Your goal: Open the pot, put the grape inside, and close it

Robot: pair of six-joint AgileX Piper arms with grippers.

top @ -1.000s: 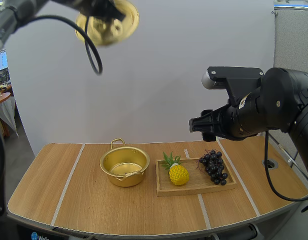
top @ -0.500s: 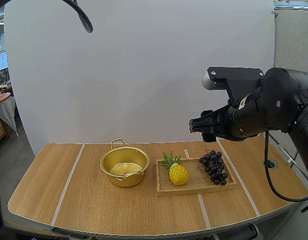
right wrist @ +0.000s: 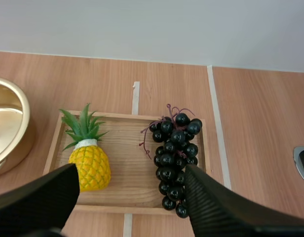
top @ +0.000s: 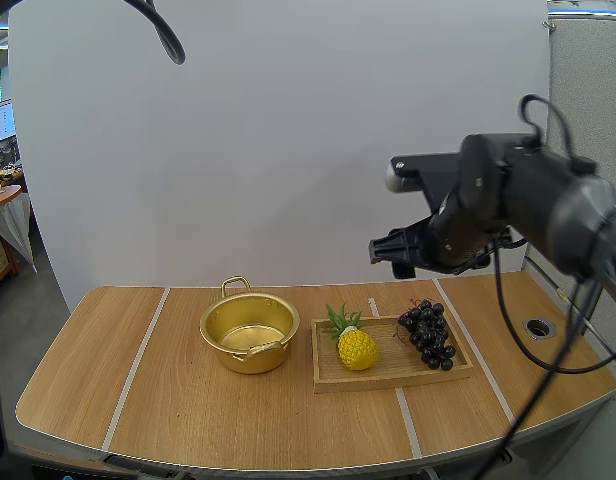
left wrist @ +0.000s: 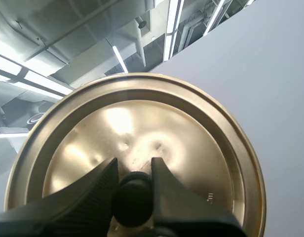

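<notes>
Left gripper (left wrist: 133, 168): both fingers pinched on the black knob (left wrist: 133, 200) of the gold lid (left wrist: 142, 118), which it holds up in the air with the lid face turned to the wrist camera.

Right gripper (right wrist: 132, 169): fingers spread wide with nothing between them, ribbed faces turned inward, hanging above the wooden tray (right wrist: 125, 143).

The grapes (right wrist: 174, 158) lie on the tray's right half, stem end toward the far edge. A toy pineapple (right wrist: 90, 165) lies on the left half, apart from the bunch. The pot (top: 250, 335) stands open on the table (top: 138, 400), just left of the tray.

Step in hand, as I judge it, is picking the grapes.
- The opening sits left of the bunch, so I would shift right until the bunch is centred between the fingers.
- I would come straight down and close across the thick middle or near the stem. The berries look loose and could roll out of a shallow pinch.
- The left finger needs to stay clear of the pineapple.
- The lid should stay high and out of the carry path to the pot.

Hard to make out:
- The pot is cut off at the edge of the right wrist view.
- The right finger covers the table beside the near end of the bunch.
- My own fingers mask part of the lid's rim.
- In the high view the right fingertips show against the pale wall, so height over the tray is a guess.
</notes>
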